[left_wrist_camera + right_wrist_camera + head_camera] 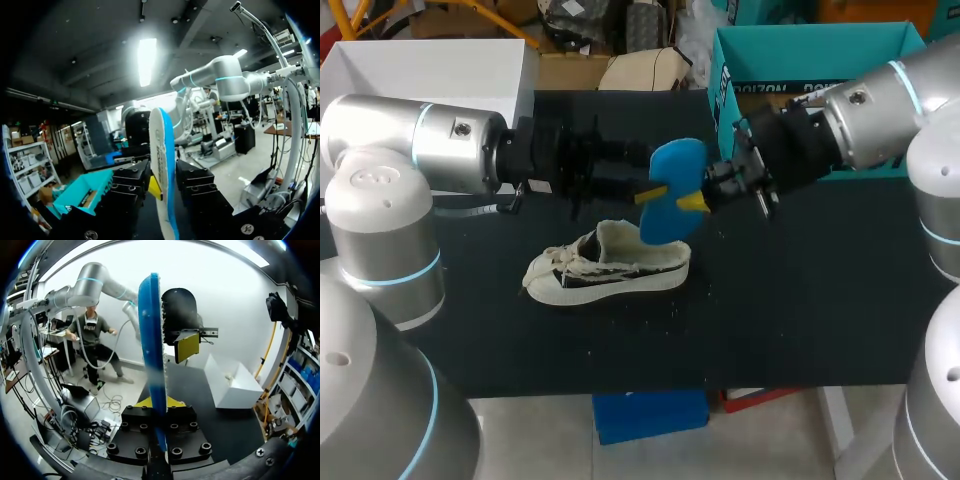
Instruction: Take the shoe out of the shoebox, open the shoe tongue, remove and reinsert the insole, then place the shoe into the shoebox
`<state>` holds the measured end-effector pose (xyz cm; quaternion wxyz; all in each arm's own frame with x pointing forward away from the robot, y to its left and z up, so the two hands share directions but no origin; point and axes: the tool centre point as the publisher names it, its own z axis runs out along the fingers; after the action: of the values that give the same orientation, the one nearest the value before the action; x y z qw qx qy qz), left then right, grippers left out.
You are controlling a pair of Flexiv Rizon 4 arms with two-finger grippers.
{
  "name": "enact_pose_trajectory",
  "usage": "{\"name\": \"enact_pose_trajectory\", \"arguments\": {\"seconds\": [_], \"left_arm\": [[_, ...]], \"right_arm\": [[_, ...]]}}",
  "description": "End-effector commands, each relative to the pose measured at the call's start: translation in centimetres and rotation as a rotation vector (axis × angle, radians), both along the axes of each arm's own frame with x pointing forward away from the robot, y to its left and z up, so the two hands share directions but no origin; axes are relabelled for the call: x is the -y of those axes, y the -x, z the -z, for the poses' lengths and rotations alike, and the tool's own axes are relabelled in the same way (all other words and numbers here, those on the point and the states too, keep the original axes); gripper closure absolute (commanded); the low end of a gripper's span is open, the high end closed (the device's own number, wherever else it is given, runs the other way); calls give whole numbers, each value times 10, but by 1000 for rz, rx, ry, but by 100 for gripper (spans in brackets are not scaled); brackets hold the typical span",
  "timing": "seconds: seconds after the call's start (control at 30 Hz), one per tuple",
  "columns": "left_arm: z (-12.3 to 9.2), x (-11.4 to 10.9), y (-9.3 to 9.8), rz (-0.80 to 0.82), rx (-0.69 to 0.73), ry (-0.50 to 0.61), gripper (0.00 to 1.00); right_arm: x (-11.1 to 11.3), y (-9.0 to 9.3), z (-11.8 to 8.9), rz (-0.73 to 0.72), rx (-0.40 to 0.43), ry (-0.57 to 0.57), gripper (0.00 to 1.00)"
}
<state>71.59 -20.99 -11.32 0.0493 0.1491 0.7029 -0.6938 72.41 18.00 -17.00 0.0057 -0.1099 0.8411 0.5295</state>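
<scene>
The blue insole (676, 172) seems white on one face.

Shoe (605, 265) heel rim partly behind the insole (672, 200), shoebox (800, 50) front behind the right arm (860, 110)

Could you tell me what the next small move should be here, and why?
Probably lower the insole toward the shoe opening: it is out, held in the air by the left gripper and right gripper, with the shoe lying on the table just below.
</scene>
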Motion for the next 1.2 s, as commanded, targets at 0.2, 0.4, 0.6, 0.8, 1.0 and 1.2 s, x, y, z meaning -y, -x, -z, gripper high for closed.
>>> {"name": "enact_pose_trajectory", "arguments": {"seconds": [0.2, 0.4, 0.6, 0.8, 1.0, 1.2], "left_arm": [[1, 2, 0, -3, 1, 0, 100], [1, 2, 0, -3, 1, 0, 100], [0, -6, 6, -21, 2, 11, 100], [-1, -11, 11, -35, 1, 28, 100], [-7, -13, 13, -38, 9, 22, 100], [-12, -15, 15, -38, 17, 18, 100]], "right_arm": [[-5, 0, -3, -9, 3, 12, 100], [-6, 1, -3, 6, 13, -11, 0], [4, -5, 3, 69, 69, -92, 0], [11, -10, 13, 122, 114, -189, 0], [19, -16, 26, 163, 121, -210, 0], [23, -20, 40, 187, 101, -178, 0]]}}
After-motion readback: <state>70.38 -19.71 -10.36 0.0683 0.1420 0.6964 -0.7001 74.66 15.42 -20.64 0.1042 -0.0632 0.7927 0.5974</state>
